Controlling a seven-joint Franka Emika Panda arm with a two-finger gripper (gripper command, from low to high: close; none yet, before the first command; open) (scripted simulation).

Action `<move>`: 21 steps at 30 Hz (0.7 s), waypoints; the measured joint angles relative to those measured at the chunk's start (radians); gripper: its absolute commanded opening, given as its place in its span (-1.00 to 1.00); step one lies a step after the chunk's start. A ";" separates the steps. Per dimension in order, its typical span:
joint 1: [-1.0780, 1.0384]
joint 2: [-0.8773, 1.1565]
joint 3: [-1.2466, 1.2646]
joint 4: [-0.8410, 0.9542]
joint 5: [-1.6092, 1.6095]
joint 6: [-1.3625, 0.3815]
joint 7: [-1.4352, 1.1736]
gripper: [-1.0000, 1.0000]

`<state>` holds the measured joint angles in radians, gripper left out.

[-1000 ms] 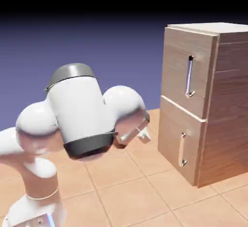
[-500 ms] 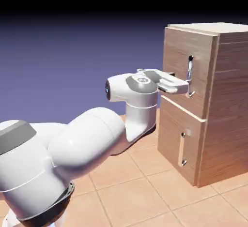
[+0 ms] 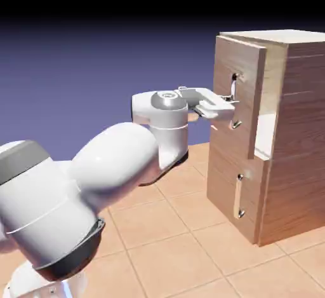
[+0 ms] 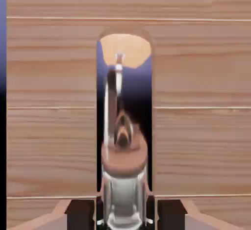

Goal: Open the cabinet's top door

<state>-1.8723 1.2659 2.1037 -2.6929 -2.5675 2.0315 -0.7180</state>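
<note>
The light-brown wood-grain cabinet stands at the exterior view's right. Its top door stands ajar, pulled a little out from the cabinet front, with a pale gap showing behind its edge. My gripper reaches in level from the left and is shut on the top door's long silver handle, about midway along it. In the hand view the shiny handle fills the space between my dark fingertips, with the door's wood all around.
The shorter lower door with its short silver handle is closed, below my hand. My large white arm fills the lower left. The floor is tan tile.
One second ago the arm was folded far from the cabinet. It then reached the top handle, and since half a second ago it has drawn back left, pulling the top door ajar.
</note>
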 measured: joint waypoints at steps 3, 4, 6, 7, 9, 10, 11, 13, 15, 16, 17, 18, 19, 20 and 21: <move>0.000 -0.021 0.063 -0.053 0.059 -0.130 0.028 -1.00; 0.004 -0.029 0.084 -0.067 0.081 -0.174 0.038 -1.00; 0.016 -0.047 0.125 -0.092 0.126 -0.261 0.058 -1.00; 0.025 -0.058 0.146 -0.102 0.151 -0.304 0.069 -1.00; 0.047 -0.082 0.186 -0.117 0.202 -0.391 0.092 -1.00; 0.061 -0.096 0.205 -0.122 0.229 -0.435 0.105 -1.00; 0.076 -0.111 0.224 -0.125 0.258 -0.478 0.118 -1.00; 0.110 -0.146 0.260 -0.127 0.317 -0.565 0.147 -1.00; 0.151 -0.188 0.293 -0.121 0.382 -0.652 0.179 -1.00; 0.173 -0.212 0.308 -0.115 0.417 -0.696 0.198 -1.00; 0.197 -0.238 0.321 -0.107 0.453 -0.739 0.217 -1.00; 0.222 -0.266 0.334 -0.096 0.492 -0.783 0.239 -1.00; 0.249 -0.298 0.344 -0.082 0.533 -0.826 0.262 -1.00; 0.278 -0.332 0.353 -0.065 0.577 -0.869 0.287 -1.00; 0.306 -0.368 0.360 -0.046 0.620 -0.908 0.313 -1.00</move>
<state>-1.5666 0.8982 2.4632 -2.7385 -1.9473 1.1231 -0.4054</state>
